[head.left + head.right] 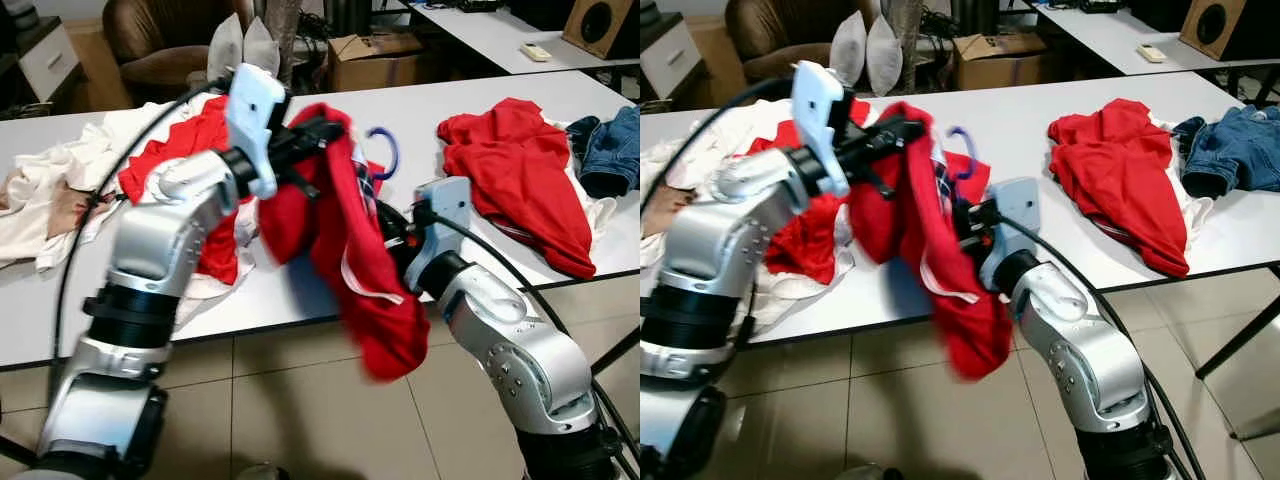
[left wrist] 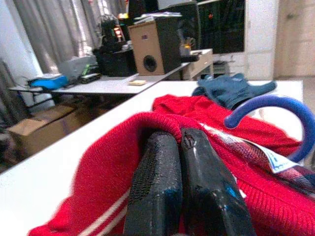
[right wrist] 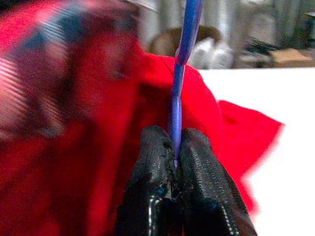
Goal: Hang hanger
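White table (image 1: 420, 120) spans frame centre, clothes heaped upper left, red garment (image 1: 520, 170) and jeans (image 1: 610, 150) upper right. We see red sweater (image 1: 350, 270) hanging mid-frame over table's front edge. Left gripper (image 2: 179, 147) clenched on sweater's collar. Right gripper (image 3: 174, 147) clamped on blue hanger (image 3: 184, 59), its hook (image 1: 385, 150) poking above sweater, centre.
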Motion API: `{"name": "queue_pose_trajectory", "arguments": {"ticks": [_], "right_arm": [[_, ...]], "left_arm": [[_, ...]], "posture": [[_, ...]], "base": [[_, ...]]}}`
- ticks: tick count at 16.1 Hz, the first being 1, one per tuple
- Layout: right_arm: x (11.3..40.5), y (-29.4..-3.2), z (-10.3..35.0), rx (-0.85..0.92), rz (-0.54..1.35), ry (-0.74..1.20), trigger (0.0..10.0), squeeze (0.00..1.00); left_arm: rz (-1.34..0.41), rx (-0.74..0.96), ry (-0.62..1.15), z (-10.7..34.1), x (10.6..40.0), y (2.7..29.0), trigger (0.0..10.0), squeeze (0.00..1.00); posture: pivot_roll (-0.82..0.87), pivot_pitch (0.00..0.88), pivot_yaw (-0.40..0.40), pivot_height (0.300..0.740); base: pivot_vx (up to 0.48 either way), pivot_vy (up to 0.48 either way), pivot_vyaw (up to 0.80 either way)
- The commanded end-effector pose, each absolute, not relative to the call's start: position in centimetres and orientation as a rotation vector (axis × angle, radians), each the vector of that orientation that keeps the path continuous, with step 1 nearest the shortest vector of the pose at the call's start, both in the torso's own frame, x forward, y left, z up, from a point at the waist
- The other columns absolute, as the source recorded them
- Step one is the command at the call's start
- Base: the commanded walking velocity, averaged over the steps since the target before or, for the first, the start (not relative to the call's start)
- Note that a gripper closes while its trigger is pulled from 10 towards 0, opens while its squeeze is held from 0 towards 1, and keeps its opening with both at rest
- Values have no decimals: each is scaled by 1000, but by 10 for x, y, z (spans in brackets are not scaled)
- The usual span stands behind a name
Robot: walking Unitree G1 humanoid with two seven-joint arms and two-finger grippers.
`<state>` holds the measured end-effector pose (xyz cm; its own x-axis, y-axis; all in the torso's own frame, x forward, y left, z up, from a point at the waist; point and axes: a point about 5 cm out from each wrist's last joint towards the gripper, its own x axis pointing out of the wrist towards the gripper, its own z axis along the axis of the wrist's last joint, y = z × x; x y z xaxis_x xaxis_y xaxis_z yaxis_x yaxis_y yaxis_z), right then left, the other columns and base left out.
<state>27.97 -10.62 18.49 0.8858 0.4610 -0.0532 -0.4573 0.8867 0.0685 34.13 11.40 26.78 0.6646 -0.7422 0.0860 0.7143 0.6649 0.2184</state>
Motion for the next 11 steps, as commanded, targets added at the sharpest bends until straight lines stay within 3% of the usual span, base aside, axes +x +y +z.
{"name": "queue_pose_trajectory", "arguments": {"ticks": [1,2,4,5,8,11], "right_arm": [[277,-111,178,-6,500,114,0,0],[274,-110,181,18,534,98,0,0],[294,-169,186,88,89,37,0,0],[294,-174,187,102,68,31,0,0],[277,-143,184,119,401,97,0,0],[276,-128,170,116,410,160,0,0]], "left_arm": [[-738,238,-220,280,343,132,0,0],[-741,257,-213,280,343,133,0,0],[-758,342,-109,272,340,146,0,0],[-759,363,-74,269,340,150,0,0],[-665,578,146,249,340,180,0,0],[-623,615,150,250,340,179,0,0]], "posture": [[-85,0,69,740],[-85,0,69,740],[-83,0,75,740],[-83,0,76,740],[-79,0,73,740],[-71,0,67,740]], "base": [[0,0,0],[0,0,0],[0,0,0],[0,0,0],[0,0,0],[0,0,0]]}}
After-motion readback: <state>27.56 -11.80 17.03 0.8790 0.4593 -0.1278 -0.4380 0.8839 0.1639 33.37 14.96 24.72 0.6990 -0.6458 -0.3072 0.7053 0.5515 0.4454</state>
